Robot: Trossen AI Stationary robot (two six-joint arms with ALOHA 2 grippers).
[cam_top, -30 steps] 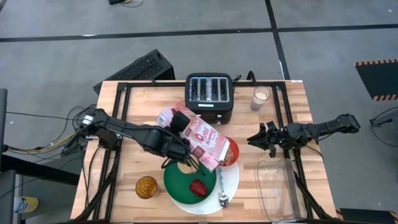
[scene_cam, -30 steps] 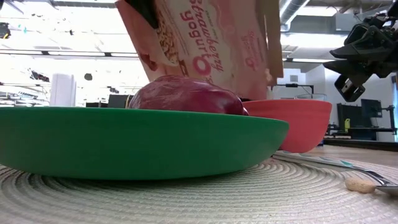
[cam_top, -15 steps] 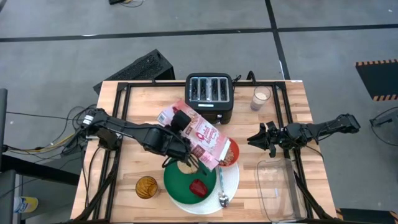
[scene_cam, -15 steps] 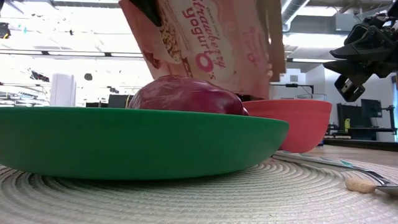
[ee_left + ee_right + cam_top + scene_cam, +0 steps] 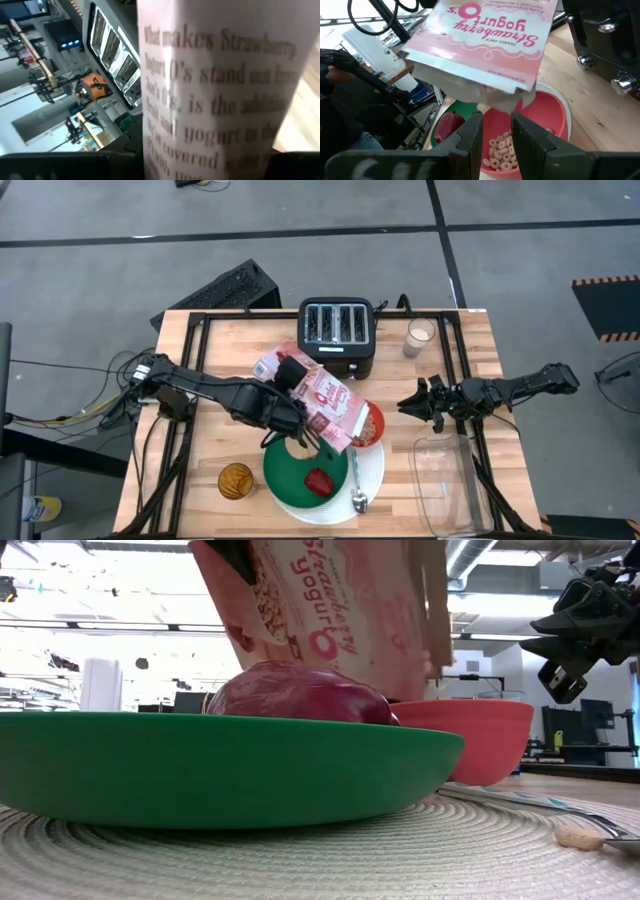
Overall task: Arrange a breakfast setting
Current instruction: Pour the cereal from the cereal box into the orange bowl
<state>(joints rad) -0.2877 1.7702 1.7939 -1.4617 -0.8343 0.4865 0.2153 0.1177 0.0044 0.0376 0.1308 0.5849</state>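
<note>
High view: left claw [image 5: 290,395] tilts cereal box [image 5: 322,402] over bowl [image 5: 372,427]

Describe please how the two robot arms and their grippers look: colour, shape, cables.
Both arms are black, slim and jointed, built of tube-like segments with thicker joints. The left arm has a pale label patch and loose cables near its base at the table's edge. The right gripper is a blocky black head with two dark, flat, angular fingers. The left gripper is equally dark. No coloured markings show.

Blocked: cereal box [image 5: 322,402] tilted over my bowl [image 5: 369,425] | toaster [image 5: 337,334] behind | free: bare counter [image 5: 215,455] left of plates
</note>
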